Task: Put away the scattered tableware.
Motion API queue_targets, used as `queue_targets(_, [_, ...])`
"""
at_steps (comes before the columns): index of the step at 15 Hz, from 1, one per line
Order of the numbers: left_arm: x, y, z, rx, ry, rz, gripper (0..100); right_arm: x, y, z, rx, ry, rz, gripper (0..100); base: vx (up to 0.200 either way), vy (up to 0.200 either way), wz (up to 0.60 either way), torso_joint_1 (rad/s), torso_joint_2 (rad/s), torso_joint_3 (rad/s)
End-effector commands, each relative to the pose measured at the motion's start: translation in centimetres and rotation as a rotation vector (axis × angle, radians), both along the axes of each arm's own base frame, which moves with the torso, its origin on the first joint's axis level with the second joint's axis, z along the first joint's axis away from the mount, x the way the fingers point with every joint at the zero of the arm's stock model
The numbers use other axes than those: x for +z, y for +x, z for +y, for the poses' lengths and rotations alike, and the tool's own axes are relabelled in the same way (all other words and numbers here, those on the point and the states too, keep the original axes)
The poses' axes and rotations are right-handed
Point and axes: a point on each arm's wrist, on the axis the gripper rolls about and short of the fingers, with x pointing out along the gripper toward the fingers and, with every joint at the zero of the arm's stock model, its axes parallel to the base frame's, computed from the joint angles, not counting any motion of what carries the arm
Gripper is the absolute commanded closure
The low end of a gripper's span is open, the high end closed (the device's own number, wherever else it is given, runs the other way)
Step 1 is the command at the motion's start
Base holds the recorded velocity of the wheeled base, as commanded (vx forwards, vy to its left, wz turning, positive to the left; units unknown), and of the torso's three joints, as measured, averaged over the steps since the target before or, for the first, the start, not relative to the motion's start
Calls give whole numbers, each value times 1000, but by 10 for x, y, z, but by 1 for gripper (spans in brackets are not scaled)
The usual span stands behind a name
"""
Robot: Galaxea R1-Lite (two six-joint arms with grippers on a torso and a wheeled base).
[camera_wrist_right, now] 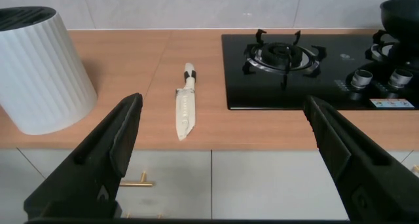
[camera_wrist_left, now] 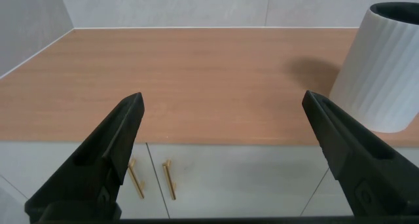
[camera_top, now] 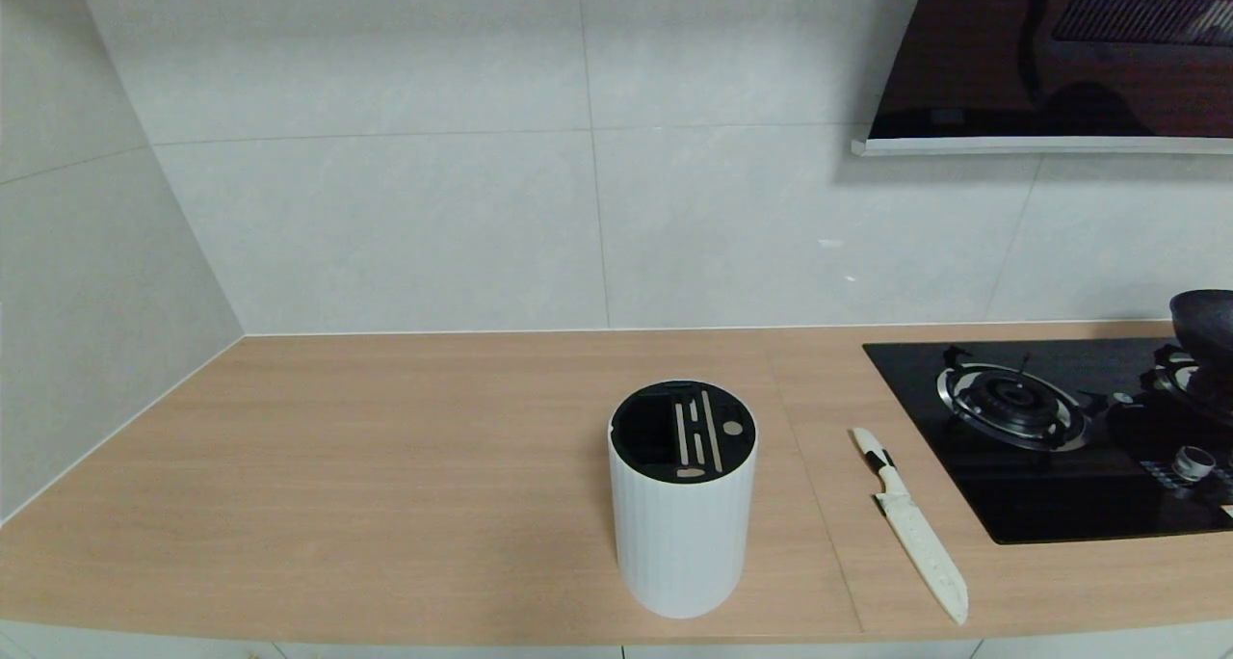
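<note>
On countertop (camera_top: 385,466) between slotted holder (camera_top: 682,495) and hob (camera_top: 1060,428): knife (camera_top: 910,529), flat, long axis front to back, handle far, tip near counter edge. Straight ahead of right gripper (camera_wrist_right: 222,101), spread wide, empty. Left gripper (camera_wrist_left: 222,99) likewise, farther, holder side

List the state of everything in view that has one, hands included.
knife holder: upright, nothing sticking out of its slots
knife: lying flat on the counter, apart from the knife holder, not held
left hand: open, empty
right hand: open, empty
stove burner: no flame visible
</note>
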Motion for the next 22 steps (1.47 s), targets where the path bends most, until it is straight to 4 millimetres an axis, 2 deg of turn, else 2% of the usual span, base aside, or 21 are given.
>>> queue_targets(1, [0,0,0,1,-1,1,0,32,-9,0,31,25,-133,0,0,0,0,0,0,0])
queue_targets(2, [0,0,0,1,-1,1,0,37,-9,1,69,24,-122,0,0,0,0,0,0,0])
queue_targets(3, [0,0,0,1,-1,1,0,34,-5,2,110,23,-49,0,0,0,0,0,0,0])
queue_targets(5, [0,0,0,1,-1,1,0,32,9,3,147,33,143,0,0,0,0,0,0,0])
queue_targets(8, [0,0,0,1,-1,1,0,31,33,6,290,72,373,0,0,0,0,0,0,0])
queue_targets(11, [0,0,0,1,-1,1,0,36,58,7,270,84,553,0,0,0,0,0,0,0])
queue_targets(14, [0,0,0,1,-1,1,0,54,102,11,274,87,630,0,0,0,0,0,0,0])
queue_targets(16, [0,0,0,1,-1,1,0,57,134,15,288,84,627,0,0,0,0,0,0,0])
queue_targets(17, [0,0,0,1,-2,1,0,55,144,19,307,76,624,0,0,0,0,0,0,0])
queue_targets(18, [0,0,0,1,-2,1,0,51,163,24,324,65,624,0,0,0,0,0,0,0])
queue_targets(22, [0,0,0,1,-2,1,0,35,218,33,149,-15,616,0,0,0,0,0,0,0])
